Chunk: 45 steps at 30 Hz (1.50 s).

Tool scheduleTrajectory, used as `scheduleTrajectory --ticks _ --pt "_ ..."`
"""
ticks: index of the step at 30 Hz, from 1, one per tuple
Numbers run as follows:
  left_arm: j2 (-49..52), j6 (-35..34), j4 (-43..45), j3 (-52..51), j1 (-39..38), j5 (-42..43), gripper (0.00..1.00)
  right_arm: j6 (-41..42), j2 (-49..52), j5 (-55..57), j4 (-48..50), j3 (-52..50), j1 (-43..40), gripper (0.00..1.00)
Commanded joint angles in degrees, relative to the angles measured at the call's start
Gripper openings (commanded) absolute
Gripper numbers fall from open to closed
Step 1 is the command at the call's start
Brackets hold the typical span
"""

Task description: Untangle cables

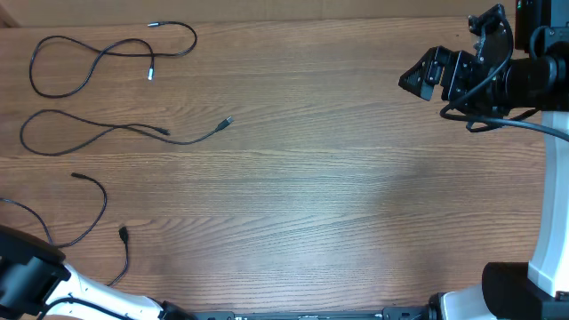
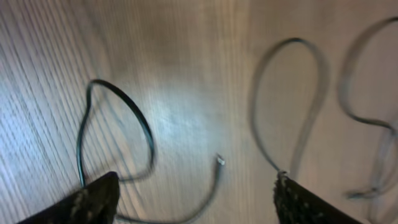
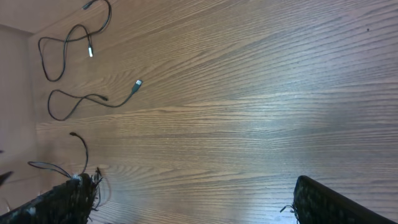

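Three separate thin black cables lie at the table's left. The top cable (image 1: pixel 194 40) forms loops with silvery tips. The middle cable (image 1: pixel 228 121) snakes rightward to a plug. The lower cable (image 1: pixel 105 197) curves near my left arm (image 1: pixel 22 276) and runs under it. My left gripper (image 2: pixel 196 199) is open and empty above a cable loop (image 2: pixel 146 134) with a small plug tip (image 2: pixel 219 160). My right gripper (image 1: pixel 418 78) hovers at the far right, away from all the cables, and the right wrist view (image 3: pixel 196 199) shows it open and empty.
The right wrist view shows the same cables at its left: the top one (image 3: pixel 89 48), the middle one (image 3: pixel 137 83) and the lower one (image 3: pixel 85 149). Thick black robot wiring (image 1: pixel 533 124) hangs by the right arm. Two blurred cable strands (image 2: pixel 311 81) show in the left wrist view.
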Motion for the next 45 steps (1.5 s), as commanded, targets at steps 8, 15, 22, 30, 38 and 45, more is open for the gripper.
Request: scheduleTrajectory --ticks 8,15,22,30,38,45 --pt "-9.77 14.38 -8.90 5.64 -8.66 43.34 1.00 0.02 -0.26 0.61 0.26 -0.24 -0.15 1.00" --pt "-9.73 29.51 -22.03 5.42 -29.81 32.68 1.00 0.04 -0.26 0.61 0.26 -0.24 -0.15 1.00" --pt "-9.73 24.06 -22.91 5.42 -53.83 12.00 1.00 0.04 -0.26 0.59 0.50 -0.24 -0.15 1.00" --pt "-15.37 9.46 -23.39 5.49 -73.55 -6.36 0.99 0.83 -0.26 -2.67 -0.02 -0.24 -0.15 1.00" --pt "-31.67 4.09 -23.80 5.49 -88.94 -16.09 0.99 0.24 -0.44 -2.56 -0.02 -0.24 -0.15 1.00" --pt "-45.05 1.73 -24.59 5.16 -93.85 -18.86 1.00 0.26 -5.44 -1.42 -0.02 -0.24 -0.13 1.00"
